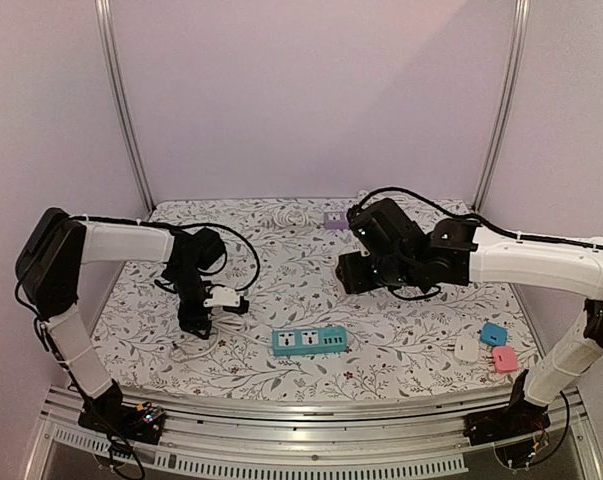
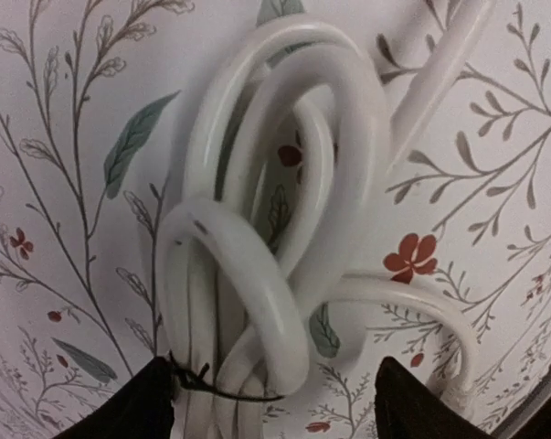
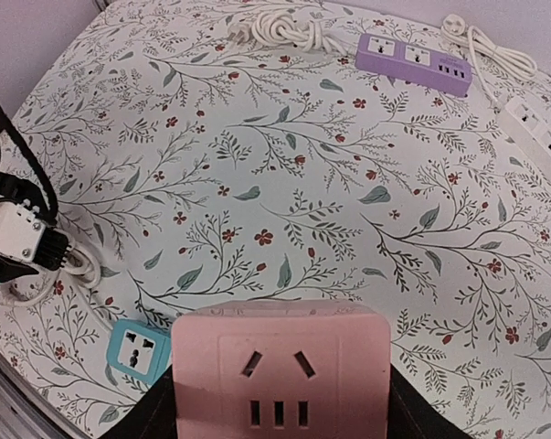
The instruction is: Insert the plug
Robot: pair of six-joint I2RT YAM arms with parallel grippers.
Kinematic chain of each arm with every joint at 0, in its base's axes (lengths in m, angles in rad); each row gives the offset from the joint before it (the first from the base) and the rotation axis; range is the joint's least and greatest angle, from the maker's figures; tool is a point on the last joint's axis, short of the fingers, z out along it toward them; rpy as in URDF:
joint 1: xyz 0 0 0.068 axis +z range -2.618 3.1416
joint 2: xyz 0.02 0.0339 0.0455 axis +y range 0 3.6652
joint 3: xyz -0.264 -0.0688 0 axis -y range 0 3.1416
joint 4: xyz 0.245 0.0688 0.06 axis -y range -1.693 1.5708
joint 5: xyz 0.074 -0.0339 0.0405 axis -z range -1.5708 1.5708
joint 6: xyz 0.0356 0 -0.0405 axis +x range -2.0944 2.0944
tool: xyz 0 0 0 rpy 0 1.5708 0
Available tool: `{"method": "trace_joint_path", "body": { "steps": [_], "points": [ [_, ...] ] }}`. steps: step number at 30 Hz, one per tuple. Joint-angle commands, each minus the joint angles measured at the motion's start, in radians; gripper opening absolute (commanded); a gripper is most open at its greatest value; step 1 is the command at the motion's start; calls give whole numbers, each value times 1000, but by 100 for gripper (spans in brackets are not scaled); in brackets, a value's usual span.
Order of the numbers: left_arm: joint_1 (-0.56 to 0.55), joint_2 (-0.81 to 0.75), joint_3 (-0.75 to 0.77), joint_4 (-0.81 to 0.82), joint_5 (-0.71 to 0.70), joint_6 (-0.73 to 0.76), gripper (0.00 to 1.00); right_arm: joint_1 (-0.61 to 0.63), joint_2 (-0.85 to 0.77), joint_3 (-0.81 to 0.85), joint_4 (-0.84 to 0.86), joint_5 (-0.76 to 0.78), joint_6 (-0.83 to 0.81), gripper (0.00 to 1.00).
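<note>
Top external view: both arms are seen reaching inward over the floral tabletop (image 1: 281,250).
Left arm pose: the upper link is raised from the base, the forearm is carried level toward the centre, and the wrist is bent down so that the left tool (image 1: 194,322) is pointed at the tabletop.
Left tool state: the fingers (image 2: 138,407) are spread wide, one on each side of the white cable bundle (image 2: 257,229), and are not clamped on it.
Cable position: the bundle is laid directly under the left tool, between its fingers. A black tie (image 2: 202,380) is wrapped round it just beside one finger.
Right arm pose: the arm is stretched far across from its base, the wrist is bent down, and the right tool (image 1: 353,272) is carried above the tabletop.
Right tool state: it is closed on the pink adapter (image 3: 280,375), which is gripped by its sides with the socket face turned back toward the wrist.
Plug pins: the adapter's far side is hidden, so they cannot be made out.
Teal power strip (image 1: 309,341): it is laid flat below the right tool, toward the bases. One end is seen just beside the adapter's edge in the right wrist view.
Purple power strip (image 3: 412,60): it is placed well ahead of the right tool.
</note>
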Motion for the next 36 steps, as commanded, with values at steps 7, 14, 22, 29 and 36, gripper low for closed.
{"method": "trace_joint_path", "body": {
  "steps": [7, 14, 22, 29, 36],
  "points": [
    [-110, -127, -166, -103, 135, -279, 34, 87, 43, 48, -73, 79, 238, 0],
    [-186, -218, -178, -144, 292, -348, 87, 162, 116, 104, -136, 95, 333, 0],
    [-93, -365, -179, -85, 317, -392, 99, 211, 210, 118, -128, 42, 283, 0],
    [-82, -422, -220, -1, 314, -470, 100, 211, 263, 121, -82, -47, 228, 0],
    [-77, -419, -215, 17, 277, -484, 100, 200, 284, 104, -85, -24, 144, 0]
  ]
}}
